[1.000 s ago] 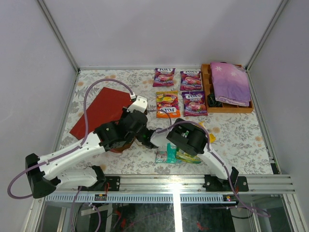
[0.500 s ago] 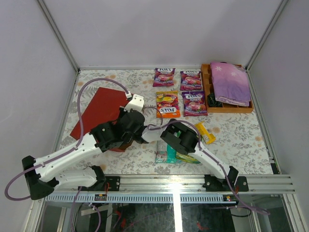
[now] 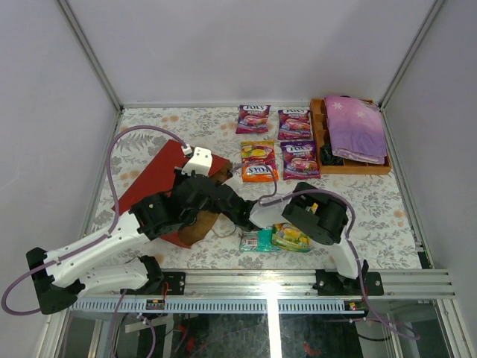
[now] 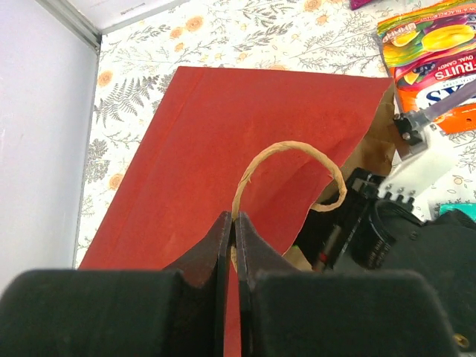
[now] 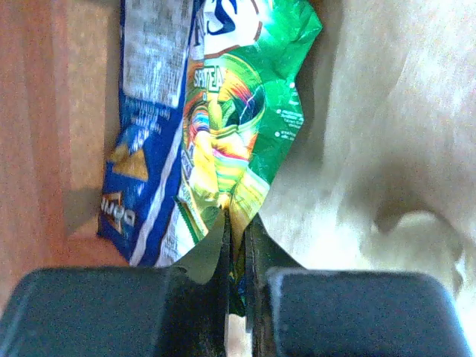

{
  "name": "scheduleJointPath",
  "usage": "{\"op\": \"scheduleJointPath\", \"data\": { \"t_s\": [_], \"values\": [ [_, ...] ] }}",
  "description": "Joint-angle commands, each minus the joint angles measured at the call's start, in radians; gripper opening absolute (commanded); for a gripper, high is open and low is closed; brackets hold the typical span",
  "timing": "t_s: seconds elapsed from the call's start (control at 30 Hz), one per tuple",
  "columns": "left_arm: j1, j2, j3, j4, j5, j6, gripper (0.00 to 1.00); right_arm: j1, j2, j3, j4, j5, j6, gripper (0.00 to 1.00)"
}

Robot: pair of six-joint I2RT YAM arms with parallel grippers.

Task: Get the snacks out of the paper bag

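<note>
The red paper bag (image 3: 149, 183) lies at the left of the table with its brown mouth (image 3: 200, 224) raised. My left gripper (image 4: 234, 219) is shut on the bag's beige cord handle (image 4: 297, 149) and holds it up. My right gripper (image 5: 236, 219) reaches inside the bag and is shut on the lower edge of a green-yellow pouch (image 5: 238, 111). A blue Doritos bag (image 5: 145, 149) lies beside that pouch against the kraft inner wall (image 5: 387, 149). Outside the bag lie purple pouches (image 3: 253, 118) (image 3: 294, 123) (image 3: 299, 159), an orange pouch (image 3: 258, 161) and green pouches (image 3: 277, 239).
A brown wooden tray (image 3: 320, 138) at the back right holds a folded purple cloth (image 3: 356, 127). The right arm's elbow (image 3: 317, 212) hangs over the table beside the green pouches. Metal frame posts stand at the table's far corners.
The right arm has drawn back to the right in the bag mouth and its gripper has shut on the green-yellow pouch. The left arm has lifted the handle, tilting the bag and showing its brown inside.
</note>
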Motion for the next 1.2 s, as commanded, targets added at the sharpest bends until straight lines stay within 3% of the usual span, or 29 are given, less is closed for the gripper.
{"op": "scheduleJointPath", "data": {
  "t_s": [0.0, 0.27, 0.53, 0.73, 0.87, 0.93, 0.97, 1.03, 1.07, 1.17],
  "values": [
    [-0.003, -0.007, -0.011, 0.044, -0.046, -0.027, 0.00, 0.018, -0.136, -0.072, -0.044, -0.161, -0.104, 0.00],
    [-0.003, 0.009, -0.009, 0.017, -0.061, -0.036, 0.00, 0.028, -0.459, -0.305, -0.075, -0.208, -0.263, 0.00],
    [-0.003, 0.016, -0.009, 0.010, -0.055, -0.048, 0.00, -0.016, -0.832, -0.396, -0.461, -0.175, -0.509, 0.00],
    [-0.003, 0.014, -0.007, -0.007, -0.050, -0.069, 0.00, -0.110, -1.079, -0.579, -0.660, -0.237, -0.524, 0.00],
    [-0.004, 0.010, 0.001, -0.007, -0.031, -0.065, 0.00, -0.119, -1.180, -0.632, -0.777, -0.182, -0.526, 0.04],
    [-0.003, 0.007, 0.003, -0.012, -0.023, -0.066, 0.00, -0.121, -1.202, -0.635, -0.822, -0.135, -0.529, 0.13],
    [-0.003, 0.003, 0.002, -0.018, -0.019, -0.067, 0.00, -0.123, -1.205, -0.631, -0.837, -0.121, -0.536, 0.25],
    [-0.003, -0.006, -0.005, -0.027, -0.015, -0.073, 0.00, -0.124, -1.191, -0.598, -0.876, -0.087, -0.553, 0.65],
    [-0.004, -0.013, -0.008, -0.033, -0.013, -0.077, 0.00, -0.123, -1.177, -0.576, -0.899, -0.069, -0.565, 0.77],
    [-0.003, -0.035, -0.016, -0.057, -0.020, -0.091, 0.00, -0.124, -1.134, -0.481, -0.975, 0.008, -0.590, 0.90]
  ]
}}
